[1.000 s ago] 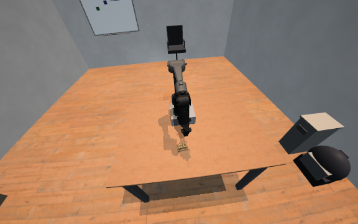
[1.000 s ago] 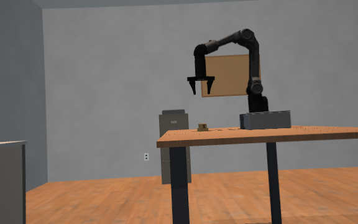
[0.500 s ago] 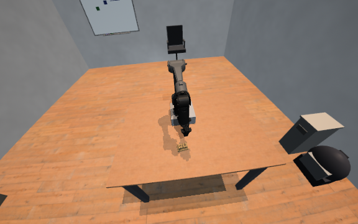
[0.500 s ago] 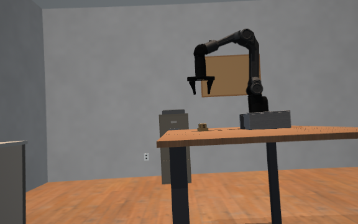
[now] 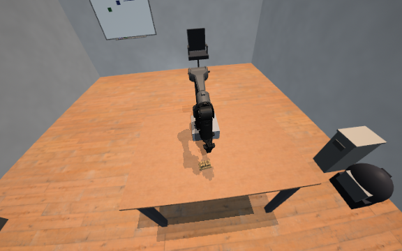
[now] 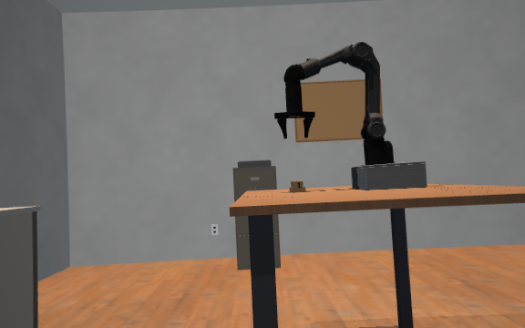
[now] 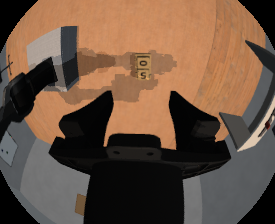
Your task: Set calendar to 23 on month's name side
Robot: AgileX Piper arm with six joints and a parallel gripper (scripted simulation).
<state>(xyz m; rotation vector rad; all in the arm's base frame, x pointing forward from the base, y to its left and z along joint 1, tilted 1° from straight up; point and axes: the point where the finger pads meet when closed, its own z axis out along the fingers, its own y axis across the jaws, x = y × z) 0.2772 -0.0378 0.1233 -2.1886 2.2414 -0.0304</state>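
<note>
- Overhead, the black two-fingered pincer [image 6: 294, 128] hangs released and grasps nothing, high above the orange wooden table [image 6: 427, 197]
- Small tan wooden calendar tray with cubes [image 5: 204, 165] sits flat on the table, in front of the grey base block [image 6: 408, 175]
- Grey walls, plank floor [image 5: 65, 157], grey filing cabinet [image 6: 255, 179] behind

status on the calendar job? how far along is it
Possibly near the end. Done: the calendar sits flat on the table, both cubes side by side in the tray as far as the wrist view shows. In hand: nothing; the hand is open and high above the calendar. Left: confirming the date. The wrist view shows a 0 and a 5 on top of the cubes, but the date side is too small to read in any view, so the setting itself cannot be verified.
</note>
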